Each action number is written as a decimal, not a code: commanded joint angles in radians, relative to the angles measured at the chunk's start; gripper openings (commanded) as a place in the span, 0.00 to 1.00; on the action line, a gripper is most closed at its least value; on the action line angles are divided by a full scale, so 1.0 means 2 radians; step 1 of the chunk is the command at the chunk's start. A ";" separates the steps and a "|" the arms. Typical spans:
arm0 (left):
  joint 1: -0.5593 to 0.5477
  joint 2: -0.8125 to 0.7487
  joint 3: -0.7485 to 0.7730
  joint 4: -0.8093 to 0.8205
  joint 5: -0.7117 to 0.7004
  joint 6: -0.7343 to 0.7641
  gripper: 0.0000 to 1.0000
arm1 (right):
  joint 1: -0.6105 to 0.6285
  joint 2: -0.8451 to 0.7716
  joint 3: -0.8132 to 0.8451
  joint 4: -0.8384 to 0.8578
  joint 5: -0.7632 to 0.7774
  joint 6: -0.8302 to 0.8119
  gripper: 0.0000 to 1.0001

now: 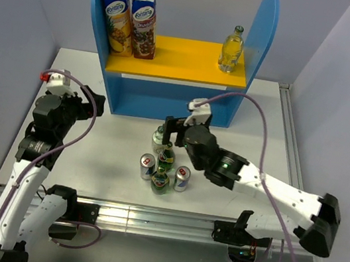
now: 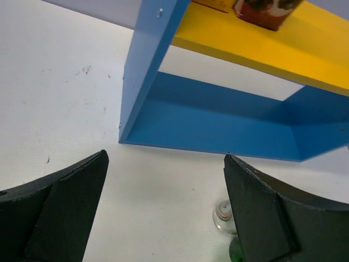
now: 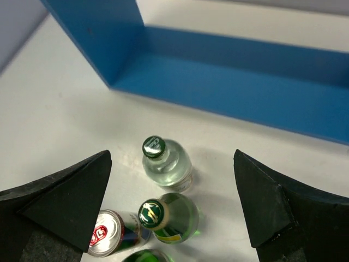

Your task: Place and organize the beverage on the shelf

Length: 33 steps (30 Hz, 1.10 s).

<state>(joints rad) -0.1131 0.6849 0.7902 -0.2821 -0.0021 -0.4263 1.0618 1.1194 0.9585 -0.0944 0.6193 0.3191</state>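
Note:
The blue shelf (image 1: 167,96) stands at the back with a yellow upper board (image 1: 186,62). One yellowish bottle (image 1: 231,48) stands upright on the board's right end. On the table in front cluster a clear bottle (image 1: 159,136), two green bottles (image 1: 166,158) (image 1: 160,181) and two cans (image 1: 147,166) (image 1: 182,178). My right gripper (image 1: 174,127) (image 3: 172,158) hangs open above the clear bottle (image 3: 166,161), with a green bottle (image 3: 166,217) and a can (image 3: 106,233) just nearer. My left gripper (image 1: 92,105) (image 2: 164,158) is open and holds nothing, left of the cluster, facing the shelf's left panel (image 2: 144,71).
Two tall blue juice cartons (image 1: 130,19) stand on the left end of the yellow board. The shelf's lower bay (image 3: 240,82) holds nothing. Grey walls close in on both sides, and a metal rail (image 1: 160,219) runs along the table's near edge.

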 commanded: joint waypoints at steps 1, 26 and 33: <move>-0.001 0.017 0.015 0.023 -0.037 0.013 0.93 | -0.002 0.045 0.041 0.020 -0.028 0.008 1.00; 0.001 -0.036 -0.004 0.015 -0.079 0.015 0.95 | -0.006 0.204 0.118 -0.055 -0.015 0.082 0.94; 0.001 -0.043 -0.005 0.014 -0.077 0.015 0.95 | -0.006 0.227 0.112 -0.057 -0.014 0.097 0.87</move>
<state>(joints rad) -0.1127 0.6167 0.7727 -0.2726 -0.1482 -0.4084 1.0531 1.5566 1.1767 -0.2043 0.5606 0.4808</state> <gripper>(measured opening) 0.946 0.879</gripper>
